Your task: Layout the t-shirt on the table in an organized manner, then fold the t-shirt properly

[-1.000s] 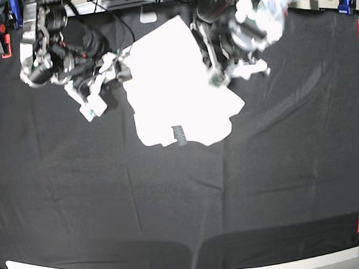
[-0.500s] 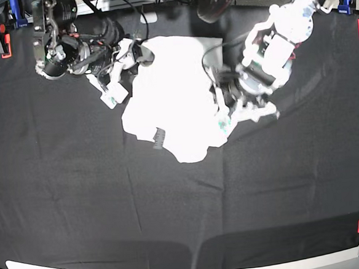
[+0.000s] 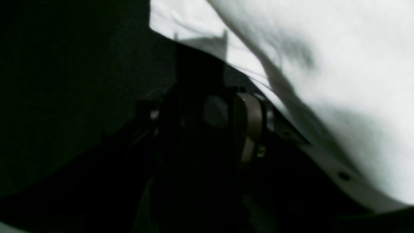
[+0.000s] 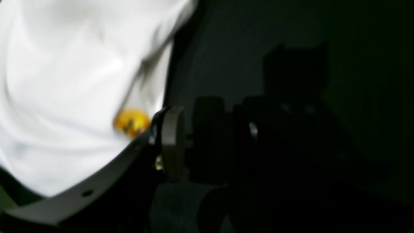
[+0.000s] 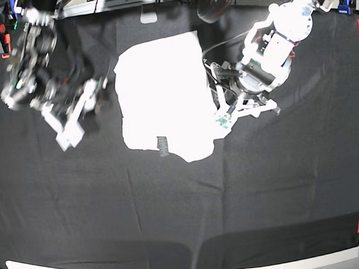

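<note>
Black cloth covered the table (image 5: 173, 215). At twelve o'clock lay the t-shirt (image 5: 161, 96), rumpled. Both grippers, left (image 5: 225, 120) and right (image 5: 68, 133), looked released beside it. Spreading wasn't finished; next they'd grab corners.

The t-shirt (image 5: 161, 99) shows soft white cloth, matt and faintly creased, with a yellow print patch (image 4: 132, 122) near its edge. Under it, the table (image 5: 173, 215) wears black matt fabric. Beside the shirt, the arm shells (image 5: 277, 35) look like smooth, glossy white plastic.
</note>
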